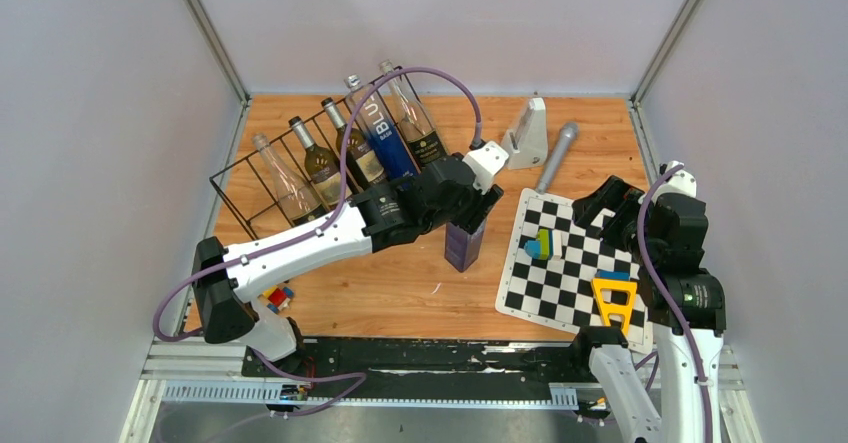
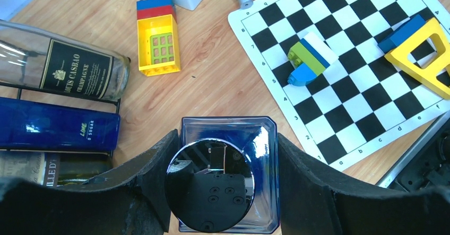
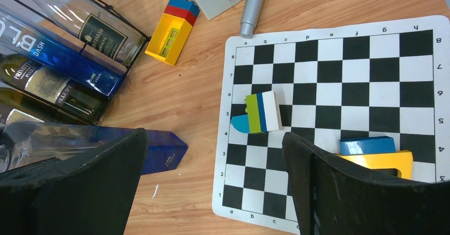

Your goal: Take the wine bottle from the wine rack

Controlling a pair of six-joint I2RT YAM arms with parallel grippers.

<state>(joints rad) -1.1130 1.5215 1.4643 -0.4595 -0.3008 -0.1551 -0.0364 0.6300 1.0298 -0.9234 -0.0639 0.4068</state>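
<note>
The long black wire wine rack (image 1: pixel 262 185) lies at the back left with several bottles in it, among them a blue one (image 1: pixel 385 138). Its wires also show in the left wrist view (image 2: pixel 58 90) and the right wrist view (image 3: pixel 109 15). A square dark-blue bottle (image 1: pixel 463 245) stands upright on the wooden table, off the rack. My left gripper (image 1: pixel 472 206) is over its top. In the left wrist view the gripper (image 2: pixel 227 139) has a finger pressed against each side of the bottle (image 2: pixel 265 139), just below its black round cap (image 2: pixel 209 184). My right gripper (image 1: pixel 600 206) is open and empty above the chessboard's back part.
A chessboard mat (image 1: pixel 560 283) lies at the right with a blue-green-white brick stack (image 1: pixel 541 245) and a yellow arch (image 1: pixel 613 301). A grey wedge (image 1: pixel 528 133) and a silver cylinder (image 1: pixel 557 153) lie behind it. A yellow brick (image 2: pixel 156 44) lies by the rack's end. Small bricks (image 1: pixel 278 296) sit by the left arm's base.
</note>
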